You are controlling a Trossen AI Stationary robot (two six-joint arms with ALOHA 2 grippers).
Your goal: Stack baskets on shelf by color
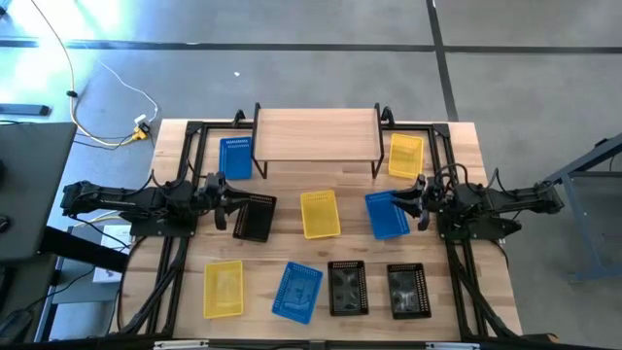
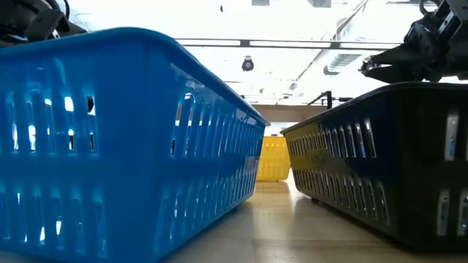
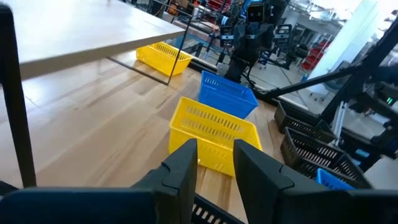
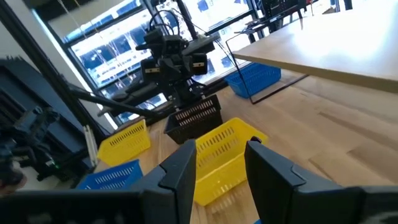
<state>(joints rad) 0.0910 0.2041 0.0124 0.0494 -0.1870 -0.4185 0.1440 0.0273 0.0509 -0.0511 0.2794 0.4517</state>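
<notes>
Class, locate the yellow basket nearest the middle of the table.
In the high view, the yellow basket lies mid-table in front of the shelf, between a black basket on its left and a blue basket on its right.

In the low view, a blue basket (image 2: 124,139) and a black basket (image 2: 387,164) fill the foreground, both cut off by the frame edges. They hide most of the table; only a sliver of a yellow basket (image 2: 273,157) shows between them.
</notes>
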